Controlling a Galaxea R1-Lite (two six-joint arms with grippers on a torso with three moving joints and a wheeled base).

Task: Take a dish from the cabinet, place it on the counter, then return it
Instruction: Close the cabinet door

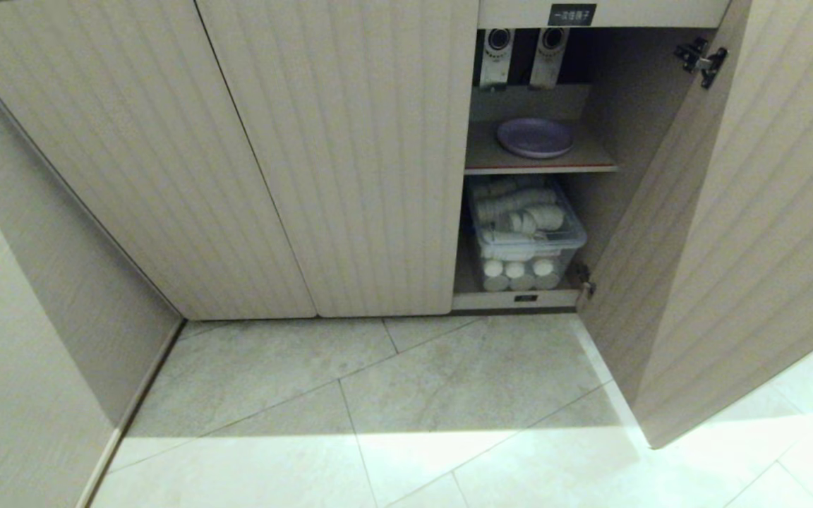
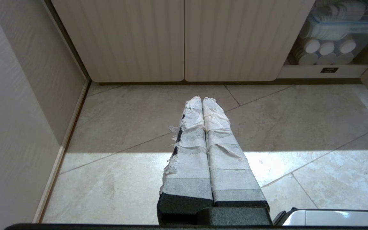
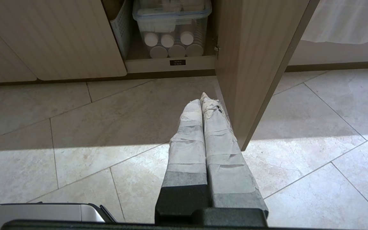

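- The dish, a round, shallow, matte lavender plate with a low rim, is lying flat on the upper shelf inside the cabinet, towards the back.
- Below it, a clear plastic bin is holding white paper cups on their sides, with more cup stacks showing at its front.
- The ribbed beige door is standing open on the right; its hinge is jutting in near the shelf opening.
- The left gripper and right gripper are both hanging low over the tiled floor, cloth-wrapped fingers pressed together, holding nothing.
- Risks, as I judge them: the smooth low rim is offering little to pinch, so the plate may slip or slide backwards; an arm reaching in may clip the open door edge, which is sitting just beside the right gripper.
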